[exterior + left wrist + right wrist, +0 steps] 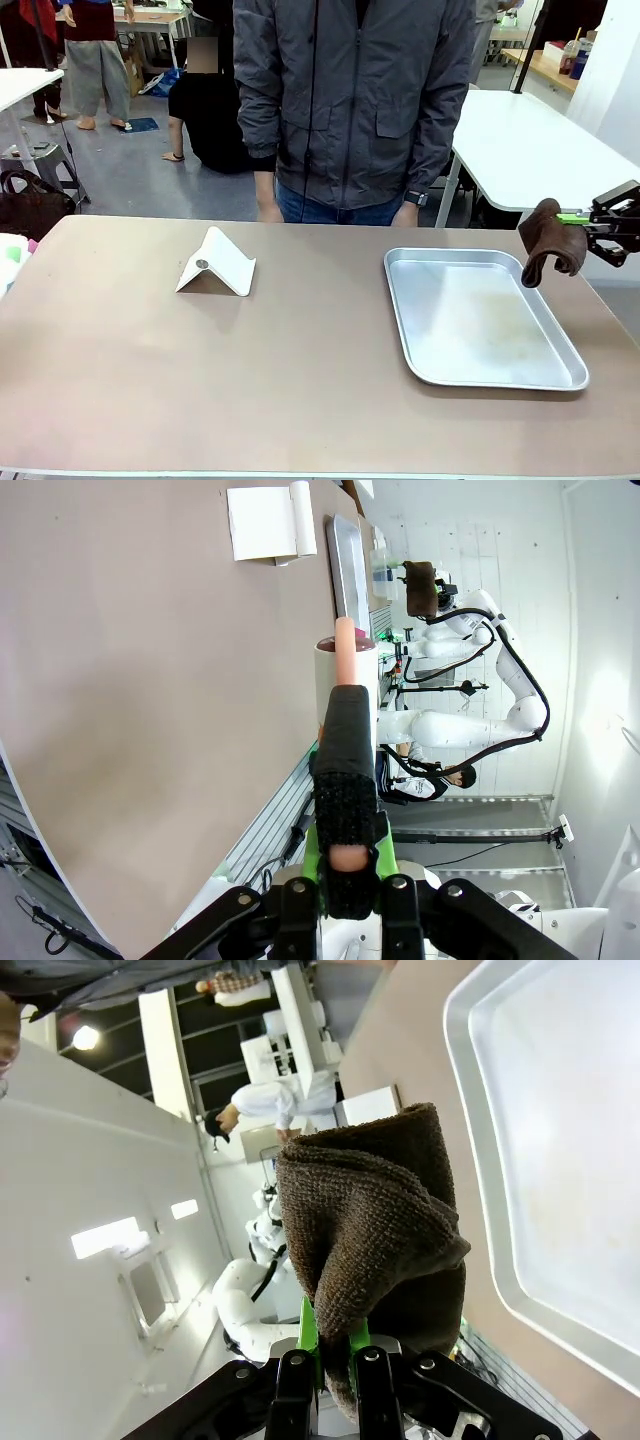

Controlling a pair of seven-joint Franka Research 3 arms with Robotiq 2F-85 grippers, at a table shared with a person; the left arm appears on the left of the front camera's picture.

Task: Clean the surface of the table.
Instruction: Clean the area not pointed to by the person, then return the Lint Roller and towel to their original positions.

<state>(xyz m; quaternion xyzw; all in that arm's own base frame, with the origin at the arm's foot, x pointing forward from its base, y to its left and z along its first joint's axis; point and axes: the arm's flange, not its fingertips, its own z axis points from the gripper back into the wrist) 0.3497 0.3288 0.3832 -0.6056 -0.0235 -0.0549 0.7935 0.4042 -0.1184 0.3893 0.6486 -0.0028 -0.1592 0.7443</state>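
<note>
The large rectangular table (200, 370) with a matte beige-brown top spans the front view, and a person in a grey jacket (350, 100) stands at its far edge. On it sit a white folded stand (217, 266), left of centre, and a shallow silver metal tray (480, 320) on the right. The right gripper (572, 217) hangs near the tray's far right corner, its jaws clamped on a dark brown terry cloth (550, 243) that droops in a fold. The left gripper (347, 865), beside the table's edge, is pinched on a pink-handled tool (345, 750) with a black textured sleeve. It is possibly a roller, but its white far end is hard to make out.
</note>
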